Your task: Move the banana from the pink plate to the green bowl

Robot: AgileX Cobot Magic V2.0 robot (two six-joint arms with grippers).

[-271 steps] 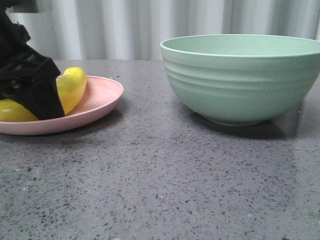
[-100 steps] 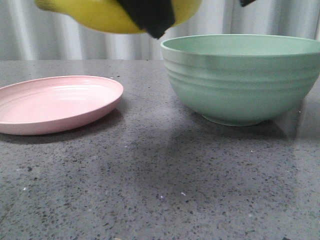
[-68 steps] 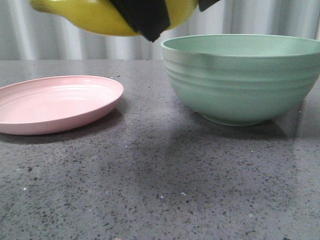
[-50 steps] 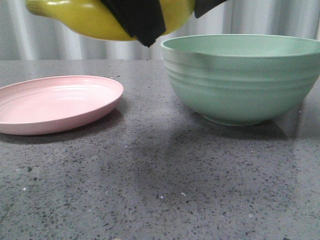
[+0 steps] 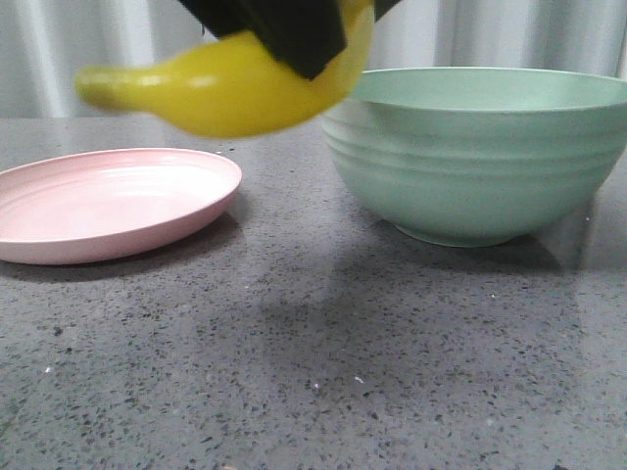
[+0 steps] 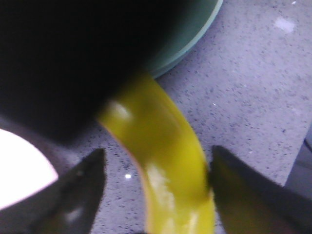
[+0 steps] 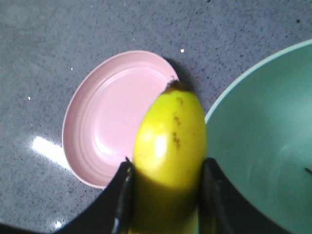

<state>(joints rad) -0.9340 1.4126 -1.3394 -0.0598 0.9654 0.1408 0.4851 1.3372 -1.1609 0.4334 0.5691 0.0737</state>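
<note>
Right tool (image 7: 165, 195) clamped on banana (image 7: 169, 146) above table, between pink plate (image 7: 117, 117) and green bowl (image 7: 263, 141); left tool (image 6: 156, 190) apart.

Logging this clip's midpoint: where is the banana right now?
In the front view the banana is in the air, between the pink plate on the left and the green bowl, clamped by the right gripper.

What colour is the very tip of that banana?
Dark brown, on an otherwise bright yellow banana; the tip shows best in the right wrist view.

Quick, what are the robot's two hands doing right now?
Left gripper: open, fingers apart beside the banana.
Right gripper: shut on the banana.
</note>
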